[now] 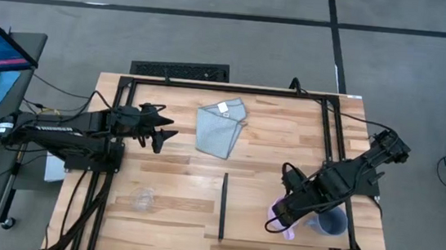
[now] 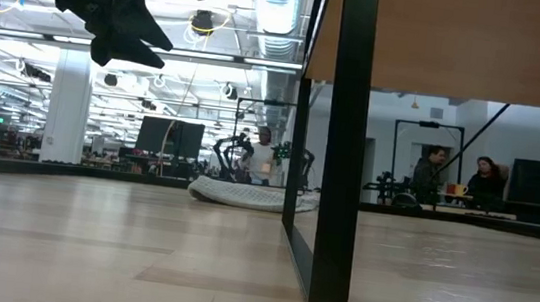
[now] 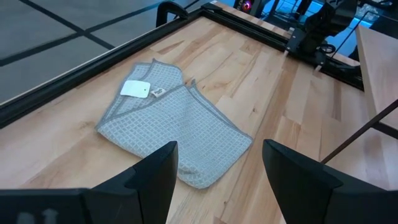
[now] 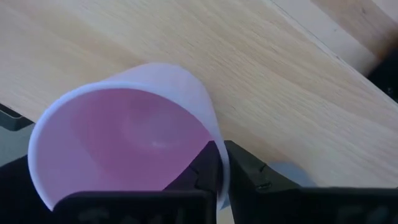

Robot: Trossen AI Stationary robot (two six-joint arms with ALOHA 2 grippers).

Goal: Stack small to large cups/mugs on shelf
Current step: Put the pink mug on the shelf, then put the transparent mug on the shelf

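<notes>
My right gripper [image 1: 280, 215] is shut on the pink-purple mug [image 1: 282, 223] over the near part of the light-wood shelf [image 1: 257, 192], just left of the grey-blue mug [image 1: 331, 225], which stands on the shelf's right end. The shelf's black divider strip [image 1: 223, 205] runs along its left end. The clear cup [image 1: 143, 199] stands on the table left of the shelf. My left gripper [image 1: 165, 133] is open and empty, above the table's far left part; it also shows in the low view [image 2: 122, 25]. My right gripper holds the pink-purple mug by its wall at the rim [image 4: 214, 163], one finger inside the mug and one outside. The mug [image 4: 124, 143] is tilted, its mouth toward the wrist camera. I cannot tell whether it is clear of the shelf.
A folded light-blue cloth [image 1: 221, 129] lies on the far middle of the table, in front of my left gripper [image 3: 217, 155]. A black frame [image 1: 226, 88] runs along the table's edges. In the low view a black post [image 2: 343, 149] stands close by.
</notes>
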